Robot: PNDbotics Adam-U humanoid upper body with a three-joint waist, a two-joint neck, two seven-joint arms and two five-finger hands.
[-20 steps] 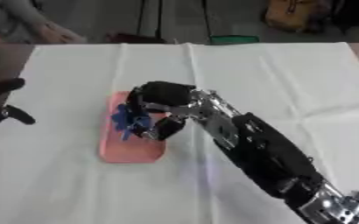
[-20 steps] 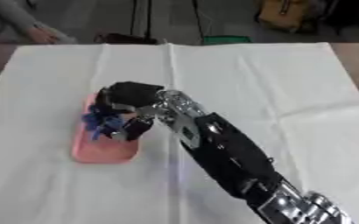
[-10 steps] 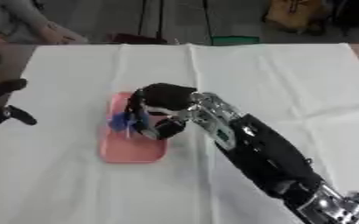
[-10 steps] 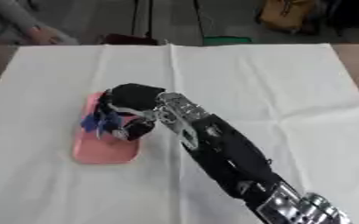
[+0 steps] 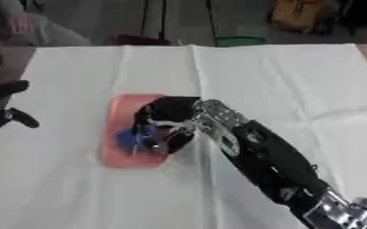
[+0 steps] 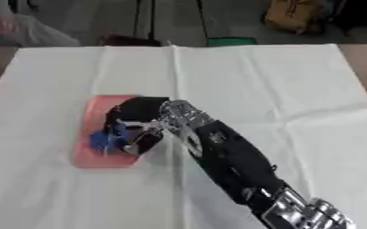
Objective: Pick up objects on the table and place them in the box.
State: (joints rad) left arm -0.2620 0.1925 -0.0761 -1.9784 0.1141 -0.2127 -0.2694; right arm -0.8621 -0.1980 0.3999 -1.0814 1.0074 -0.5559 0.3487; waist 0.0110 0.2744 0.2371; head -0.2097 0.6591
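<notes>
At the left edge the left robot hand point(image 5: 2, 105) rests idle with its fingers relaxed. On the white-covered tabletop point(image 5: 280, 80) lies a pink box point(image 5: 122, 107). Over it, the right robot hand point(image 5: 164, 123) curls its fingers round a blue object point(image 5: 129, 138).

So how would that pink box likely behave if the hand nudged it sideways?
The pink box lies flat on the white cloth, so it would likely slide, not tip. It looks shallow, probably light. The right hand holds a blue thing over it; the cloth might bunch beneath.
</notes>
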